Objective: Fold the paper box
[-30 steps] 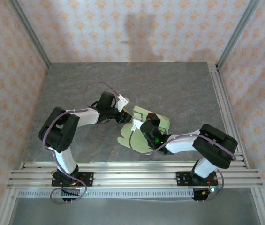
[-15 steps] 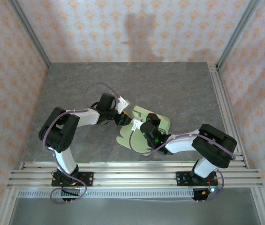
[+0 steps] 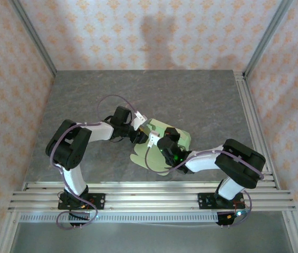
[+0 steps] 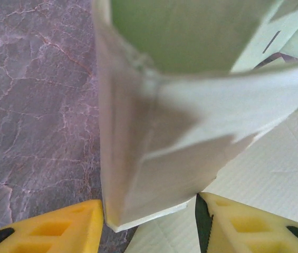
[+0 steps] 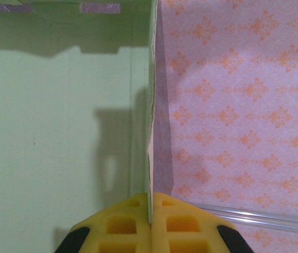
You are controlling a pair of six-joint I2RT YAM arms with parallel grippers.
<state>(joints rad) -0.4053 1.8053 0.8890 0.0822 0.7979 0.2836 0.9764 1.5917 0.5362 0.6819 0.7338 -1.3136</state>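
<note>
Grey desk: paper box lies near centre, partly folded, flaps spread. Left gripper jaws half-wide, open around 1 raised folded flap. Right gripper jaws pinched tight on 1 upright card edge.

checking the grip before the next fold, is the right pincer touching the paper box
Touching. In the right wrist view the right pincer is shut on a thin edge of the paper box, with no gap.

Paper box on table centre; raised flap inside left tool at left; right tool clamping another panel.
</note>
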